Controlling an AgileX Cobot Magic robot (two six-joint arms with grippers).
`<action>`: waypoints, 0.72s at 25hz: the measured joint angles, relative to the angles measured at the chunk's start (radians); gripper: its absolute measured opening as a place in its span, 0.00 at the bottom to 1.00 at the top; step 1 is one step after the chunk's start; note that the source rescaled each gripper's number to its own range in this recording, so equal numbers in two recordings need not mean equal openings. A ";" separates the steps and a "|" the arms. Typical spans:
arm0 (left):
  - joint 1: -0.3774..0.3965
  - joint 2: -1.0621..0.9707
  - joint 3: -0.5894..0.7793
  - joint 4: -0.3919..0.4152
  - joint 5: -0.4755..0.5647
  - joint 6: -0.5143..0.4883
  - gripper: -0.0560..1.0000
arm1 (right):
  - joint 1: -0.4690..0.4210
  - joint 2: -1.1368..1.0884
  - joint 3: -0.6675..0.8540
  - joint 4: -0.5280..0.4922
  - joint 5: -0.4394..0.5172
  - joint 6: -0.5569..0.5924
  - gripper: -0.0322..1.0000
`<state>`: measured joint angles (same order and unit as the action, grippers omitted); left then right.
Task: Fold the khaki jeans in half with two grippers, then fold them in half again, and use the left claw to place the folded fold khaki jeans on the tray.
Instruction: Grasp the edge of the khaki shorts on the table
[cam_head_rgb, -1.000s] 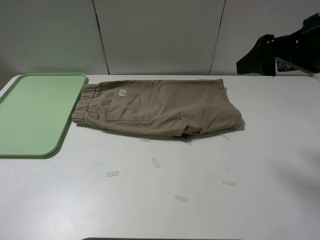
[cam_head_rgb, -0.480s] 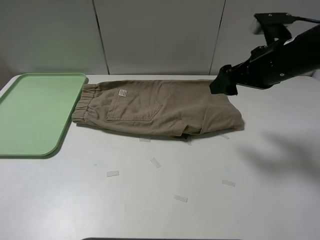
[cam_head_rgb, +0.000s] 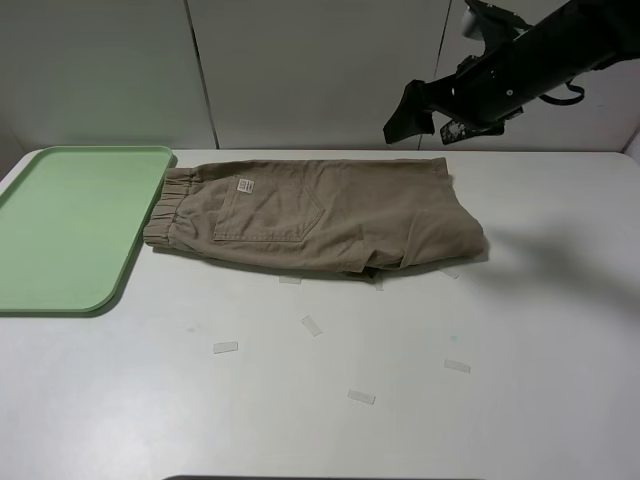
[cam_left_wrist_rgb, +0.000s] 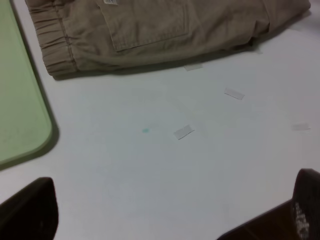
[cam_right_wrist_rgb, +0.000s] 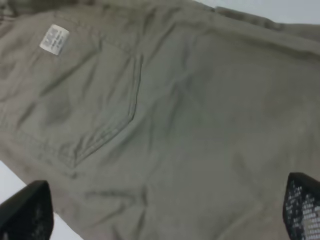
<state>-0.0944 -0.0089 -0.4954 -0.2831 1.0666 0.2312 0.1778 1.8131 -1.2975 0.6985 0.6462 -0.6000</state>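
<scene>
Status: khaki jeans (cam_head_rgb: 320, 215) lie flat along the rear edge of the tabletop (cam_head_rgb: 520, 330). They look already doubled lengthwise, pocket (cam_head_rgb: 265, 215) and white label (cam_head_rgb: 244, 186) up. The elastic waistband (cam_head_rgb: 170, 205) sits just beside the right rim of the mint-green tray (cam_head_rgb: 70, 225), which fills the rear-left corner. Can't tell if cloth touches rim.

Right gripper (cam_head_rgb: 425, 122) hangs in the air over the hem end, fingers spread wide, holding nothing. Left gripper (cam_left_wrist_rgb: 165, 207) is well above the front-left of the tabletop, fingers also spread and empty.

Risks, my read:
- The hem end looks bunched on its near side. A pinch there may take only the top layer, so the layers would split on lift.
- With the waistband this close to the rim, any drag toward the tray could snag or ride up.
- Tape scraps (cam_head_rgb: 311, 325) lie on the tabletop in front of the cloth. They could stick to a fingertip or the fabric.

Hard to see:
- The left arm is out of the high view, and its wrist view shows only the fingertips.
- Layers under the top face are hidden.
- The tray's left side is cut off.
- The label print is unreadable.
</scene>
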 joint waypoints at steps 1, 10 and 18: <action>0.000 0.000 0.000 0.000 0.000 0.000 0.94 | -0.006 0.026 -0.030 0.001 0.028 -0.001 1.00; 0.000 0.000 0.000 0.020 0.000 0.000 0.94 | -0.071 0.206 -0.127 -0.003 0.156 -0.051 1.00; 0.000 0.000 0.000 0.078 0.000 0.000 0.94 | -0.116 0.329 -0.162 -0.026 0.138 -0.083 1.00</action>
<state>-0.0944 -0.0089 -0.4954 -0.2055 1.0666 0.2312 0.0619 2.1419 -1.4594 0.6720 0.7837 -0.6832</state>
